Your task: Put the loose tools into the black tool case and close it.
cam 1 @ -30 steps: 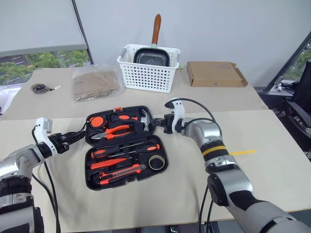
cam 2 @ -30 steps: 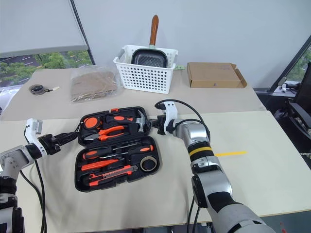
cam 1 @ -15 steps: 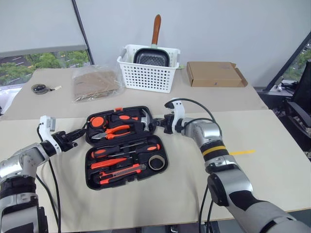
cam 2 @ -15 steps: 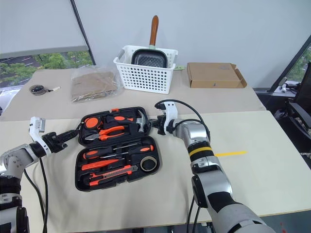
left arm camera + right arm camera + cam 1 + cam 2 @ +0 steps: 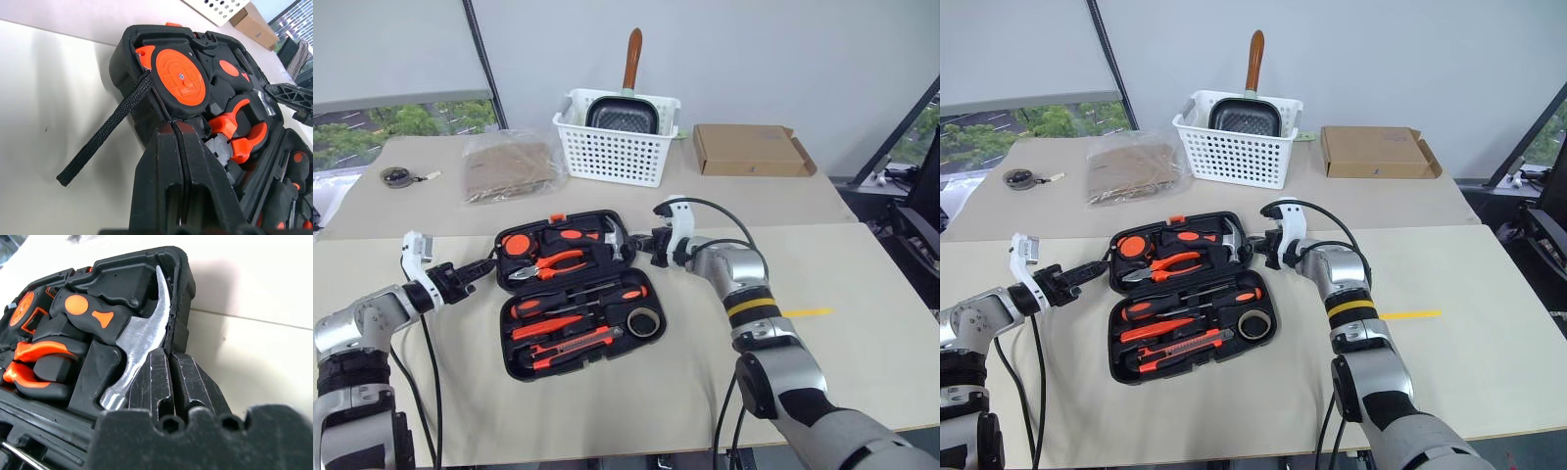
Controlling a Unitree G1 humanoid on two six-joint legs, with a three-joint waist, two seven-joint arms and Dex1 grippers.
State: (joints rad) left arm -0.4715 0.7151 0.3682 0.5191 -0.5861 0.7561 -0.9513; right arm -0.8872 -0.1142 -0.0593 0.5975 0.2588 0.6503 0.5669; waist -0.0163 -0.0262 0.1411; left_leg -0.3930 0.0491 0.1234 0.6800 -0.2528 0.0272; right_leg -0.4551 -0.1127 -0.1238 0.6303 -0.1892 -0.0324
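- The black tool case [image 5: 579, 300] lies open on the surface [image 5: 862, 343], tools seated inside.
- Left end effector [image 5: 481, 269] is closed beside the case's left edge.
- Right end effector [image 5: 639, 246] is closed at its right rim.

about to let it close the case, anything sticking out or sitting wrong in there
One thing: the tape measure's black wrist strap hangs over the rim of the black tool case onto the table on the robot's left side, where it could get pinched. The other tools appear seated in their recesses.
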